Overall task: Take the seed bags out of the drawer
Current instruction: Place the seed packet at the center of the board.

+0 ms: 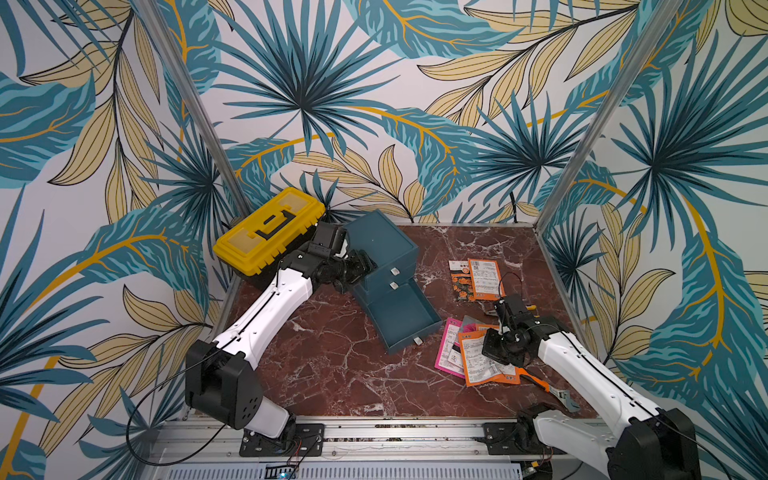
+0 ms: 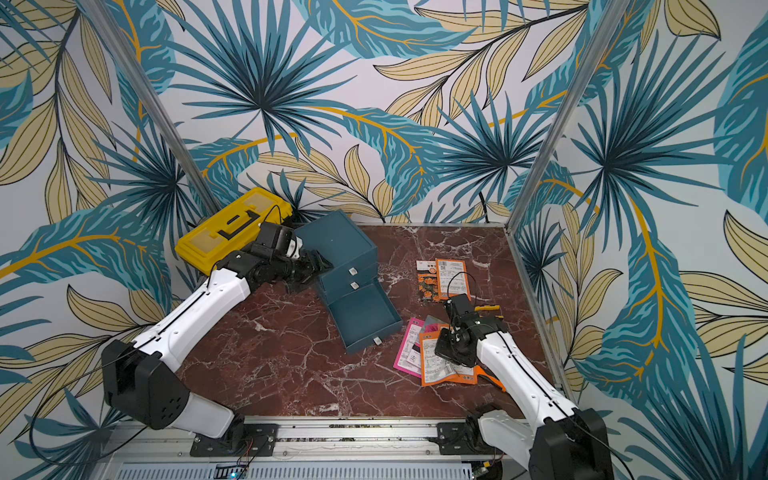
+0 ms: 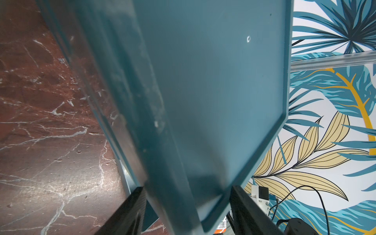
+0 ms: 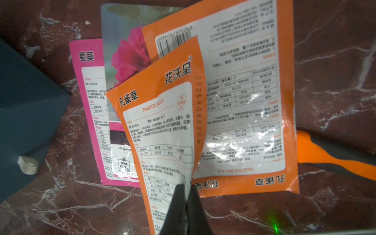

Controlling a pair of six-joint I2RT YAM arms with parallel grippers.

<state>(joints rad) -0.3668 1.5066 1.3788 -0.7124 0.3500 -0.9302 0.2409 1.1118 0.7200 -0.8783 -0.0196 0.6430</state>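
Packet (image 4: 162,132) edge in right gripper (image 4: 186,186); drawer (image 1: 399,318) open.

Robot lab cell, alu frame (image 1: 194,108), leaf-print walls (image 1: 374,83), arms (image 1: 266,316) on rail (image 1: 395,432)

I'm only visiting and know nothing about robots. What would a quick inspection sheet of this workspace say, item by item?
Surface: red-brown marble tabletop, no spills seen.
Job's things: bottom drawer of the teal drawer cabinet is pulled out and looks empty; two seed bags lie farther back, and a pile of seed bags lies nearer.
Clutter: yellow toolbox; orange-handled wrench beside the pile.
Grippers: left gripper clamps the cabinet's top corner; right gripper pinches an orange seed bag over the pile.
Cables: black cable loops out by the left arm's base.
Surroundings: leaf-print walls, metal frame posts.
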